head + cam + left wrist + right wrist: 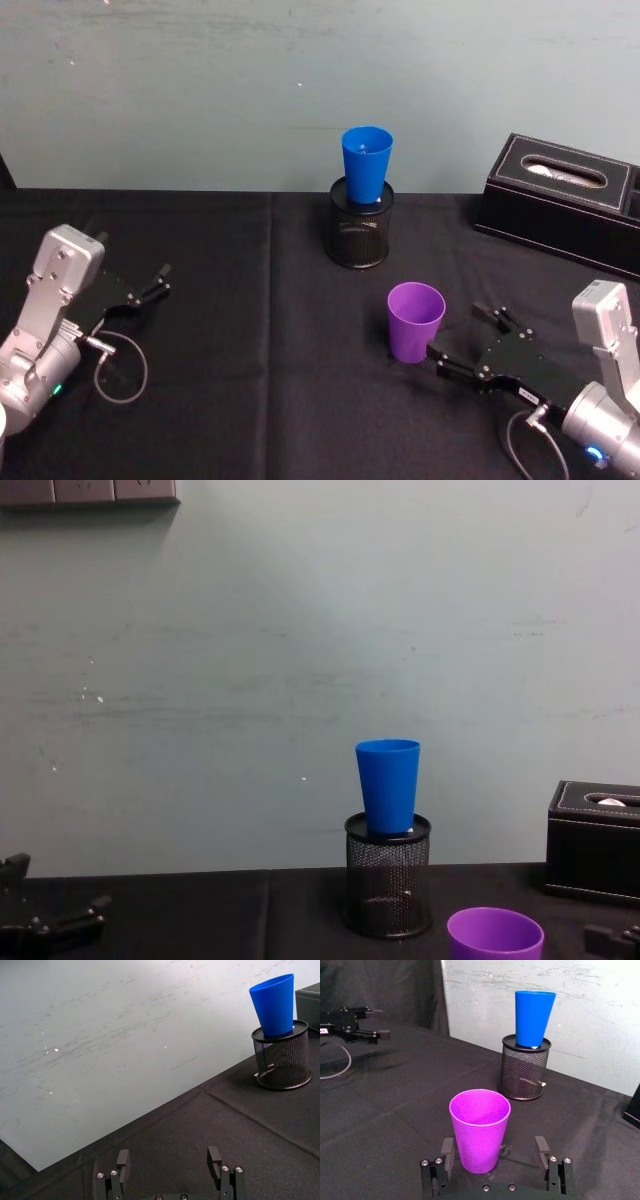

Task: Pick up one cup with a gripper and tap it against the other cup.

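Purple cup point(480, 1130), smooth tapered plastic, stands just ahead of the right tool point(493, 1147)'s spread jaws.

Light is even and diffuse, medium-bright, from overhead. Pale wall point(200, 90) is evenly lit and brightest in the right wrist view, near washed out. Black cloth point(250, 330) swallows light: shadows barely read, just a faint darker patch at the purple cup point(480, 1130) base. Soft sheen on the black box point(550, 215) at 2 o'clock in head view, small glint inside the blue cup point(366, 165). Chest view looks flat, low contrast.
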